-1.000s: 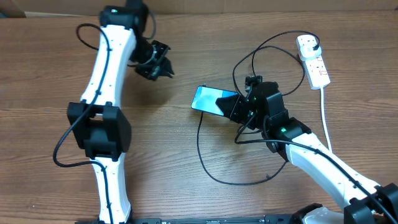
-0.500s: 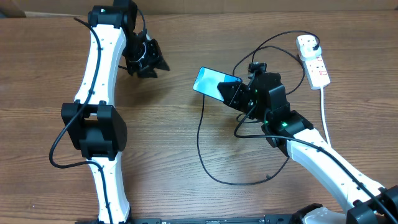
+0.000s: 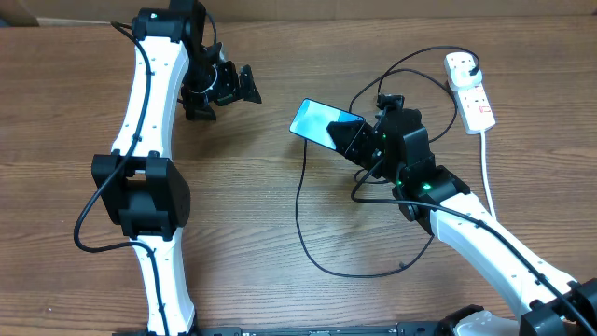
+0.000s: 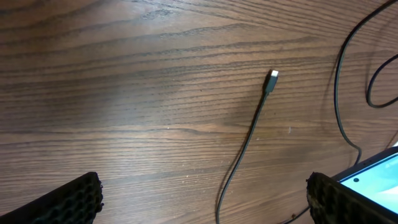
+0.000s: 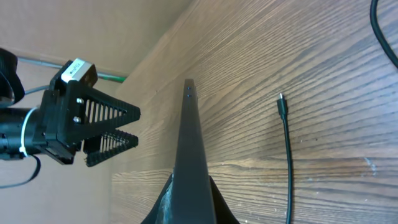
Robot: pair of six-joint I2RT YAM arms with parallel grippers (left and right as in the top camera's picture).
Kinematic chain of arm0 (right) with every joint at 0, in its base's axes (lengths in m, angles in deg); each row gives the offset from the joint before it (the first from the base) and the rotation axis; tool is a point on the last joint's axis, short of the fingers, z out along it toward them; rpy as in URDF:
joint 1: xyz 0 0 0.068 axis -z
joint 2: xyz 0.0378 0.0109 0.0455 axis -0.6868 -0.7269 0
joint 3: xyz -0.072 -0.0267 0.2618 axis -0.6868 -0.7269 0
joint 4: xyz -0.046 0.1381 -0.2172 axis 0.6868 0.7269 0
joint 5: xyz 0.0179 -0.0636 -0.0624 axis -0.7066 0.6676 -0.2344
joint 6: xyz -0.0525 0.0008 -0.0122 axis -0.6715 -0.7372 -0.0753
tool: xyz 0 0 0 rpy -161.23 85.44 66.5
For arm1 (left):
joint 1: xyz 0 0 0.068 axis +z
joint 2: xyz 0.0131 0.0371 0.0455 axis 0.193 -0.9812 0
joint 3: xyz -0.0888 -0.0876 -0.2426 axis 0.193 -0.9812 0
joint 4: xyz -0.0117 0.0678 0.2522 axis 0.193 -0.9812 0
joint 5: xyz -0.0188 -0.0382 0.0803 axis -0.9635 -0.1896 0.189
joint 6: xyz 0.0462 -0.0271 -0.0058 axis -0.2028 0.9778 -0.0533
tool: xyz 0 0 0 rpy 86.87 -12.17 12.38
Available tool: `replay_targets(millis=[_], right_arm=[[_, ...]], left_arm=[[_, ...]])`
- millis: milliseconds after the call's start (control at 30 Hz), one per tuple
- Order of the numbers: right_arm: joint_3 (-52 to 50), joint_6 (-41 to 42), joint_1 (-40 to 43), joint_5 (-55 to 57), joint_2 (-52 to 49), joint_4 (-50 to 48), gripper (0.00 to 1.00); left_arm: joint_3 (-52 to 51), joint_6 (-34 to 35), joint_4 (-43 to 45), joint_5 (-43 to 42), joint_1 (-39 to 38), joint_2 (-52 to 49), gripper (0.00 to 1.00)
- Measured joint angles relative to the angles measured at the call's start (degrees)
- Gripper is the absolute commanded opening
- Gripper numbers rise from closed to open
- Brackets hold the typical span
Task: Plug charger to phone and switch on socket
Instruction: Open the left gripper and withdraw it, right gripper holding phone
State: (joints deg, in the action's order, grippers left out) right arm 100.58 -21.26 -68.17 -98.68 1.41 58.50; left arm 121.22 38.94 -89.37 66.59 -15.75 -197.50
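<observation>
Both hands in overhead view. The left hand (image 3: 227, 93) has its fingers (image 4: 74, 199) spread wide apart with nothing between them, held above the counter (image 3: 261, 233). The right hand (image 3: 348, 140) is clamped together on one end of the phone (image 3: 320, 119). The phone is lifted off the wood and tilted, blue screen lit, its free end pointing out of that hand toward the left hand, well apart from it. The charger (image 4: 245, 140) has its connector (image 4: 272, 76) lying loose on the counter ahead of the left hand's open fingers, touching neither, and not in the phone. In the right wrist view it lies near the phone's thin edge. The cable loops around the right hand. The socket (image 3: 473, 98) lies well beyond the right hand, on the side away from the left hand, with a black plug at its rounded end; switch position cannot be told. The white cord (image 3: 487, 177) runs from it alongside the right arm.
</observation>
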Motion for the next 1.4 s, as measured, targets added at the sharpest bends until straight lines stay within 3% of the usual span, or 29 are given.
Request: replay_targets(millis=[667, 1100, 1233, 1400], right_arm=[[0.0, 4.8, 0.0, 0.2, 0.0, 0.0, 0.04], [0.0, 8.0, 0.0, 3.5, 0.0, 0.1, 0.04], [0.0, 9.7, 0.0, 4.6, 0.0, -0.7, 0.04], [0.0, 13.4, 0.0, 5.1, 0.0, -2.8, 0.04]], left_arm=[[0.0, 0.0, 1.0, 0.9, 0.0, 0.0, 1.0], [0.0, 1.4, 2.2, 8.1, 0.0, 0.0, 1.0], [0.0, 4.3, 2.2, 5.8, 0.0, 0.0, 1.0], [0.0, 10.1, 2.4, -3.3, 0.0, 0.0, 1.0]])
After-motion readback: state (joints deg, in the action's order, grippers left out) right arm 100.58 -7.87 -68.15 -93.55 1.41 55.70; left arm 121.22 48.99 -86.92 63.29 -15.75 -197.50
